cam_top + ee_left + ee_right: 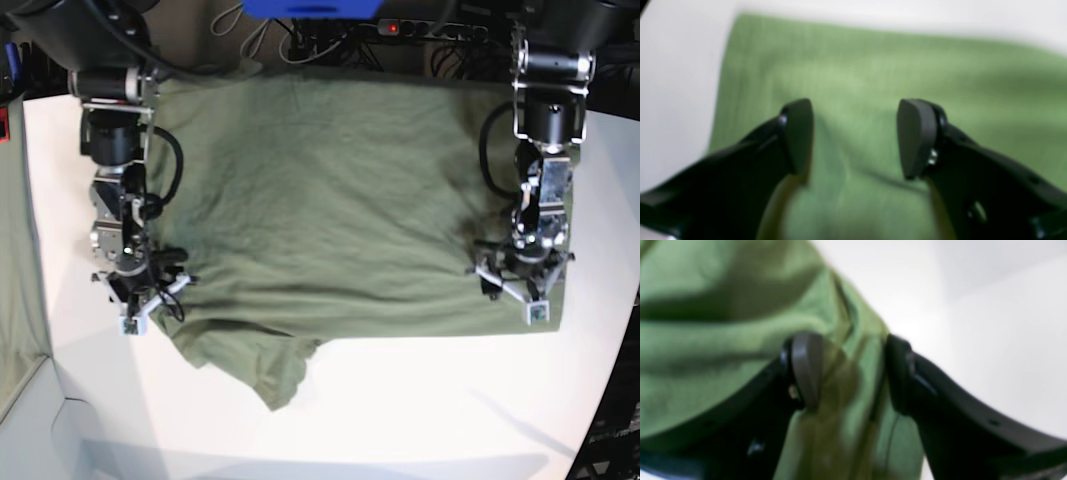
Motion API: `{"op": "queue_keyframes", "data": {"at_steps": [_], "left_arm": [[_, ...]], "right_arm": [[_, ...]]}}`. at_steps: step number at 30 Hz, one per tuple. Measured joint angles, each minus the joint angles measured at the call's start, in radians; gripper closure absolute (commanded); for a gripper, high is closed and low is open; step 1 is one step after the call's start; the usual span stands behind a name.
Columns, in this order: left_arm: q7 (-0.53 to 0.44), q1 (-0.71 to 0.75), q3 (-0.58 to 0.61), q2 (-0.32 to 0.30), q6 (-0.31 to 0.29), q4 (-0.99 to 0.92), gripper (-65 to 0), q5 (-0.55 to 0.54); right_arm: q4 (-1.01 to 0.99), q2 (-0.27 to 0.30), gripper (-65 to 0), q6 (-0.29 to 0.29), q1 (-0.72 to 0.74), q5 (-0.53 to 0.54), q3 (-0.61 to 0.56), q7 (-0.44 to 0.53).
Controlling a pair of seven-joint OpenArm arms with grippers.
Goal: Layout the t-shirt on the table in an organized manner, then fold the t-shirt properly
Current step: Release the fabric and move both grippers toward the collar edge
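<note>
Right now I have the shirt (330, 190) spread wide across the near half of the table (400, 410), mostly flat, with soft creases running across its middle. Its far edge lies roughly straight from my left arm's side over to the middle, and from there a flap or sleeve (285, 375) juts away from me and off to my right arm's side, a bit rumpled.

My left gripper (855, 136) sits over the far corner of the shirt on its side. From the wrist camera I see its two dark pads (800, 133) standing apart with flat green cloth showing between them and nothing pinched; the shirt's straight edge and bare table lie just beyond. That picture is blurred, so I cannot say whether the tips touch the cloth.

My right gripper (853, 373) is at the opposite side edge of the shirt. Its wrist view shows the pads (806, 366) held apart with a bunched fold of green cloth running between them, the fabric lying against the inner pad and reaching across to the outer one. Blurred as it is, I cannot tell whether that is a firm clamp on the cloth or just cloth draped through a parted gap. Bare white table fills the outer side of that view.

In the base view, a strip of greyish cloth (18, 280) hangs at the picture's left edge, well apart from the shirt.
</note>
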Motion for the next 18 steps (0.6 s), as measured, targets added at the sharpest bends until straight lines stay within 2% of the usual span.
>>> {"op": "queue_keyframes", "data": {"at_steps": [2,4,6,8,10,11,14,18], "left_arm": [[-0.047,0.008,-0.001,-0.001,-0.003,-0.017,-39.4,-0.009],[-0.068,-0.016,-0.001,0.0,-0.003,-0.063,-39.4,-0.007],[-0.143,-0.036,-0.001,0.007,-0.011,-0.124,-39.4,-0.009],[-0.229,-0.075,0.003,0.013,-0.023,-0.213,-39.4,-0.013],[-0.289,-0.137,0.003,0.025,-0.025,-0.315,-39.4,-0.014],[-0.317,-0.175,0.003,0.039,-0.021,-0.369,-39.4,-0.004],[-0.341,-0.251,0.007,0.066,-0.018,-0.471,-39.4,0.002],[-0.335,-0.287,0.006,0.078,-0.005,-0.458,-39.5,0.003]], "right_arm": [[-0.046,0.03,-31.0,-0.002,0.02,0.0,0.003,0.021],[-0.098,0.051,-31.0,-0.003,0.019,0.002,0.003,0.121],[-0.142,0.068,-31.0,-0.001,0.02,0.008,0.003,0.205],[-0.202,0.083,-31.0,-0.002,0.051,0.007,0.005,0.235],[-0.269,0.097,-31.2,-0.037,0.09,0.002,0.004,0.27],[-0.3,0.1,-31.3,-0.094,0.113,0.002,0.005,0.274],[-0.327,0.117,-31.3,-0.129,0.148,-0.002,0.005,0.289],[-0.329,0.134,-31.3,-0.138,0.191,-0.005,0.006,0.314]]}}
